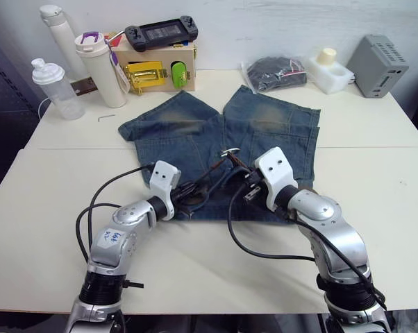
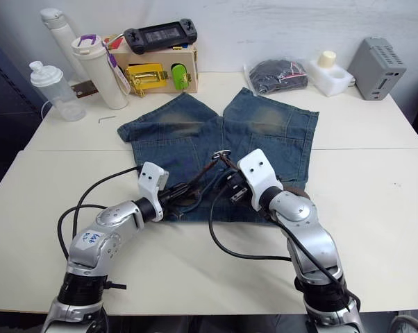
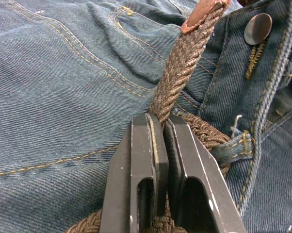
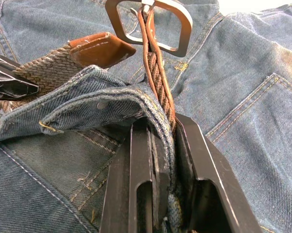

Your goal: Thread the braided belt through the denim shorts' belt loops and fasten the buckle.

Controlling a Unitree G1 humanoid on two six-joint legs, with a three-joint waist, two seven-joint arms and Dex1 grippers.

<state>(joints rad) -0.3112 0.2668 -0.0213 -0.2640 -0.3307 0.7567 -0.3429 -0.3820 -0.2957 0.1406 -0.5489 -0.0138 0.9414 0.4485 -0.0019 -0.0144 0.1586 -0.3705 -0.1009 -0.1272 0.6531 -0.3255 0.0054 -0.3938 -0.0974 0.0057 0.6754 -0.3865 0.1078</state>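
the left gripper (image 3: 160, 131) is closed on the braided belt (image 3: 180, 73), pinching the woven strap just behind its brown leather tip (image 4: 101, 48). the right gripper (image 4: 163, 131) is closed too, clamping the waistband of the denim shorts (image 1: 264, 125) together with the belt's buckle end. the buckle (image 4: 151, 22) stands just beyond the right fingertips, with the leather tip beside it, pointing at the frame but not through it. a belt loop (image 3: 233, 148) sits beside the left fingers, the strap passing under it.
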